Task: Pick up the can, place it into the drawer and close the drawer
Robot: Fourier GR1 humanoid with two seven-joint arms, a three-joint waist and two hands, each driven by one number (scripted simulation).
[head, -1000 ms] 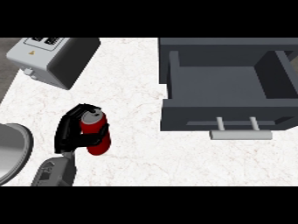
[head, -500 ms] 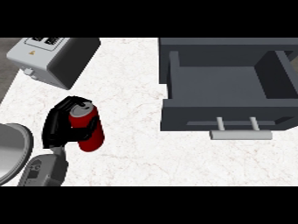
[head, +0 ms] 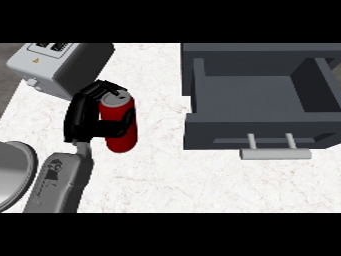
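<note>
The left hand [head: 92, 117] is clamped on the red can [head: 120, 125], fingers curled over its top and thumb across its side; the can sits upright at the hand's right. Both are over the white bench [head: 173, 175], left of the open grey drawer [head: 265, 137], just below the toaster [head: 58, 65].

there is one red can [head: 120, 126], one open grey drawer [head: 265, 122] with one handle [head: 274, 148], one grey toaster [head: 58, 68], one round metal vessel [head: 3, 172] at the left edge, one hand [head: 84, 117].
</note>
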